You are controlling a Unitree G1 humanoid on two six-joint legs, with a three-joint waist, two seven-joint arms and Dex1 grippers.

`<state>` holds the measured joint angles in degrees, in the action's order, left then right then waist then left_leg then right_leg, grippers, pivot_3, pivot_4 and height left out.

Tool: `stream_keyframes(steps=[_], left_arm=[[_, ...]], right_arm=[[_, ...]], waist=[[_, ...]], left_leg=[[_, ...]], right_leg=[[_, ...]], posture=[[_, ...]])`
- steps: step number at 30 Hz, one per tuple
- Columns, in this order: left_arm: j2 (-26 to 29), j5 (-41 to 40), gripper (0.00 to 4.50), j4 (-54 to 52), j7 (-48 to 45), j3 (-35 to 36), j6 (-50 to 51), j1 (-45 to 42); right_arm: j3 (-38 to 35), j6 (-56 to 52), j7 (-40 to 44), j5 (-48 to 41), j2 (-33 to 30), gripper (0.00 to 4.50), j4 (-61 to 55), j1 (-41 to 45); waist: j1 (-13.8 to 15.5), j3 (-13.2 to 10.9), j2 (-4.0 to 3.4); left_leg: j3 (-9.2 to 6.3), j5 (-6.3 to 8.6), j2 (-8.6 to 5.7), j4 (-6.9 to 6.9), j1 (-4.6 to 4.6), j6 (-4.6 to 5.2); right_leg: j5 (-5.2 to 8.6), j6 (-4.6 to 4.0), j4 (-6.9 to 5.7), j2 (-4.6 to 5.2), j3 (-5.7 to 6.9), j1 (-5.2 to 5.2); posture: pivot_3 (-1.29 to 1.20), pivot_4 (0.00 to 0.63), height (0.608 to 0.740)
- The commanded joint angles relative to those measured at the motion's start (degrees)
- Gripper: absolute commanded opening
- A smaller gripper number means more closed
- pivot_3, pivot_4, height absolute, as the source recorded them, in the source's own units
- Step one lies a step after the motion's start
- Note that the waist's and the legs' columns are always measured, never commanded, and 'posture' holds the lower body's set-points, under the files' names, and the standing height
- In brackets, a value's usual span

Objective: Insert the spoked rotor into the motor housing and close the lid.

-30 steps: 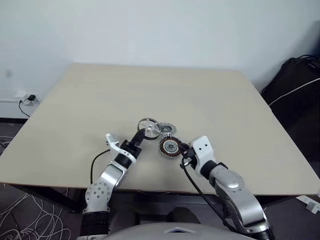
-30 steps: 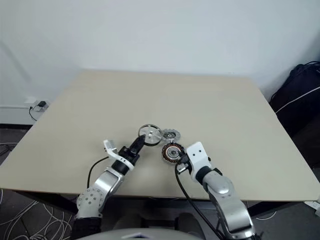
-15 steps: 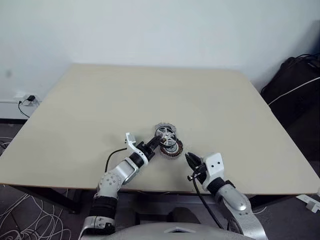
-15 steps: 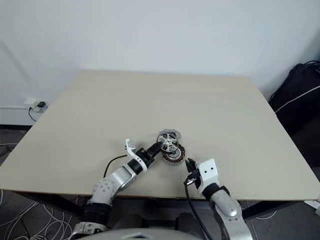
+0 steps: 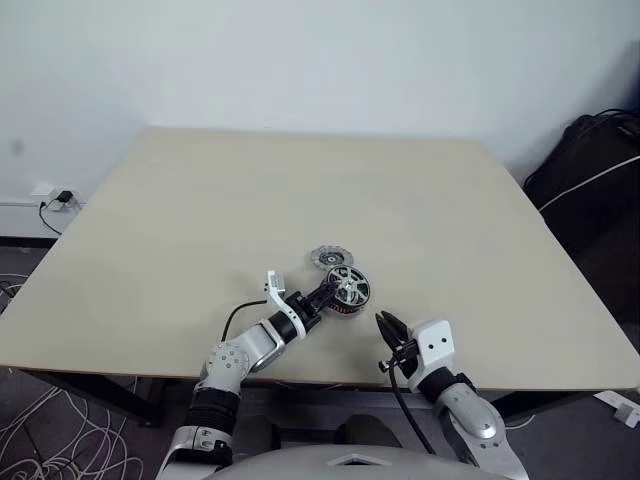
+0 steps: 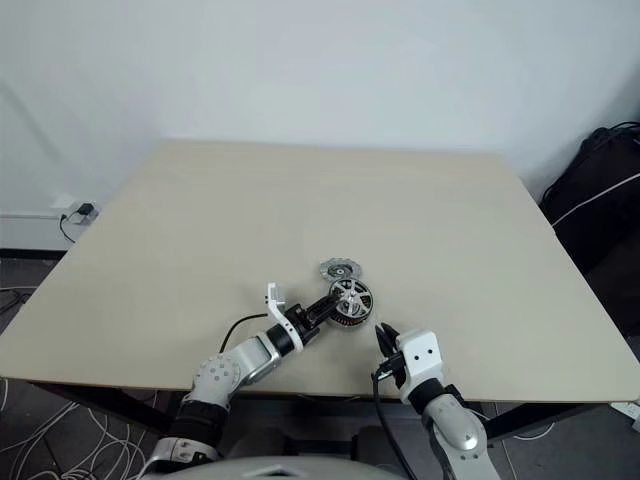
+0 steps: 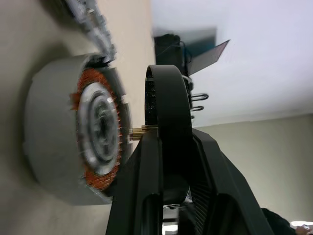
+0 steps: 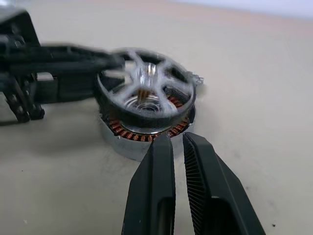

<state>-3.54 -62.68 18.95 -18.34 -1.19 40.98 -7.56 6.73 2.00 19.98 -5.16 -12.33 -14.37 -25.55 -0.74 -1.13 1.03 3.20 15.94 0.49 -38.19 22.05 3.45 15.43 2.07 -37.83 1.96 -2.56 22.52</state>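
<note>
- Head camera, left eye: on a beige table (image 5: 200, 210), the left gripper (image 5: 325, 293) reaches in from the near edge, its black fingers clamped on the rim of the spoked rotor (image 5: 349, 287), which it holds directly over the motor housing (image 5: 345, 303). The housing is mostly covered by the rotor, with a sliver of copper winding visible beneath. The lid (image 5: 326, 258), a grey notched disc, sits tilted just behind the pair, its near edge up against the housing.
- Head camera, right eye: the right gripper (image 6: 384, 342) sits near the table's front edge, just in front of the housing and free of it, its two fingers drawn nearly together on nothing. A dark bag (image 6: 600, 180) stands on the floor past the table's right side.
- Left wrist camera: the rotor (image 7: 166, 115) is seen edge-on between the gripper's fingers (image 7: 146, 196), its dark rim pinched firmly. A brass-coloured shaft at its hub points into the pale centre of the housing (image 7: 73, 147), whose orange-brown windings face the rotor across a narrow gap.
- Right wrist camera: the right gripper's fingers (image 8: 159, 196) stand almost closed, a thin slit between them, gripping nothing. Beyond their tips the rotor (image 8: 144, 95) hovers over the silver-walled housing (image 8: 132, 139), the left gripper's dark fingers (image 8: 73, 61) holding its rim from the side.
</note>
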Motion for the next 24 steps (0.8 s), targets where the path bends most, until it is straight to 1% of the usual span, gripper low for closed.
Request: stream_keyframes(steps=[1,10,11,12,14,19,24], left_arm=[[-9.6,0.9,0.43,0.7,-0.6,-0.6,-0.6,-2.6],[-10.0,2.4,0.43,2.9,-1.2,0.1,-1.3,-3.6],[-10.0,2.4,1.16,3.0,-1.2,0.1,-1.2,-3.6],[-10.0,2.3,1.35,3.1,-1.3,0.1,-1.1,-3.7],[-10.0,2.3,2.09,3.4,-1.6,0.2,-0.9,-3.8],[-9.4,2.5,3.66,1.0,-1.1,0.3,-1.4,-3.2],[-8.6,1.8,3.66,-5.4,0.4,0.5,-2.3,-1.5]], right_arm=[[-1.0,1.3,-0.2,-0.5,-0.1,0.42,-1.3,0.5],[-1.2,0.6,-0.9,-0.4,-0.3,0.42,-2.4,0.4],[-1.2,0.5,-0.9,-0.4,-0.3,0.42,-2.5,0.5],[-1.3,0.5,-1.0,-0.3,-0.3,0.42,-2.5,0.5],[-1.3,0.2,-1.1,-0.3,-0.2,0.42,-2.8,0.8],[-0.9,-0.4,-1.3,-0.2,-0.2,0.42,-3.1,1.2],[-0.8,-1.1,-1.2,-0.3,-0.3,0.42,-3.0,1.9]], waist=[[0.1,0.0,0.0],[0.1,0.0,-0.06],[0.1,0.0,-0.07],[0.1,0.0,-0.06],[0.1,0.1,-0.09],[0.1,0.2,-0.29],[-0.1,0.2,-0.29]], left_leg=[[0.0,0.0,0.0,0.0,0.0,0.0],[-0.01,0.01,-0.01,0.0,0.01,0.01],[-0.01,0.01,-0.01,0.0,0.01,0.01],[-0.01,0.01,-0.01,0.0,0.02,0.01],[-0.01,0.01,-0.01,0.0,0.02,0.01],[0.0,0.0,-0.04,-0.04,-0.06,0.02],[0.01,0.05,-0.04,-0.04,-0.07,-0.08]], right_leg=[[0.0,-0.01,0.0,0.0,0.01,0.0],[0.0,-0.01,0.0,0.08,0.02,-0.01],[0.0,-0.01,0.0,0.08,0.02,0.0],[0.0,-0.01,0.0,0.08,0.02,0.0],[0.0,-0.01,0.0,0.08,0.02,0.01],[-0.03,0.02,-0.01,0.17,0.05,-0.11],[-0.16,0.07,-0.06,0.21,0.06,-0.09]], posture=[[0.0,0.0,0.74],[0.0,0.0,0.74],[0.0,0.0,0.74],[0.0,0.0,0.74],[0.0,0.0,0.74],[0.0,0.0,0.74],[0.0,0.0,0.74]])
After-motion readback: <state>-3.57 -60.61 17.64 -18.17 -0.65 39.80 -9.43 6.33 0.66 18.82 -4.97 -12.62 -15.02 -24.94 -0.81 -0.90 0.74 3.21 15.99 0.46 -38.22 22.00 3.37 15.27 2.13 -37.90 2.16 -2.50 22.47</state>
